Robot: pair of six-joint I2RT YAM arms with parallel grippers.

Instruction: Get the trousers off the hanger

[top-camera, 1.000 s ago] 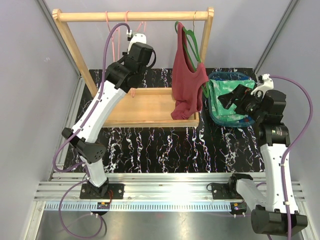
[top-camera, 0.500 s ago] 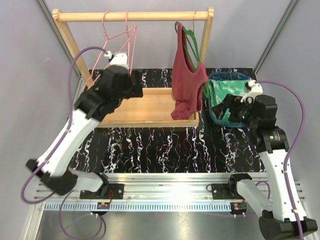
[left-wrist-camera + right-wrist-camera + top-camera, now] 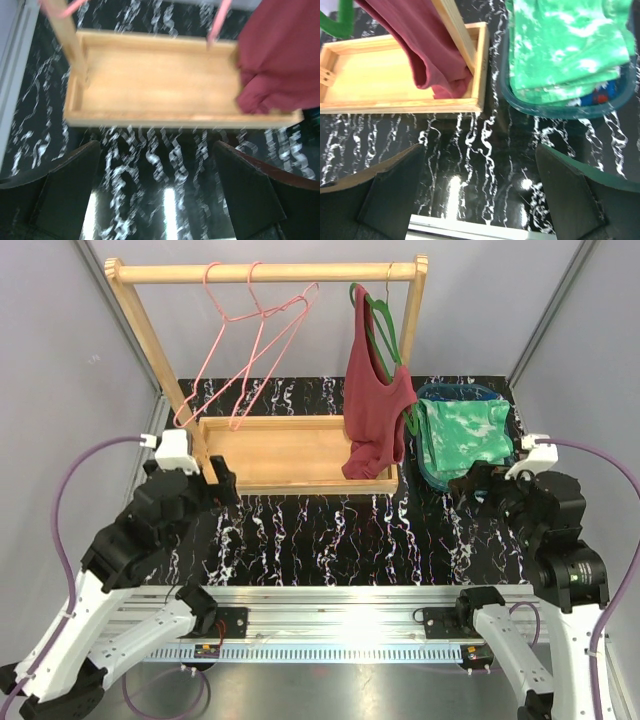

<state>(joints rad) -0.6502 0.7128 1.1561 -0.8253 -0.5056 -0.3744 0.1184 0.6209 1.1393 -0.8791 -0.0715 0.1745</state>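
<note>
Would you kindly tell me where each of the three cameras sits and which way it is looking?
Top external: above and behind the arm bases, looking down at the wooden clothes rack; left arm and right arm visible.
Left wrist: over the black marbled table, facing the rack's shallow wooden tray; the open left claw frames it.
Right wrist: facing the tray's right end and bright green mottled trousers; the open right claw shows.
Both wrist views share the tray and hanging maroon tank top.
</note>
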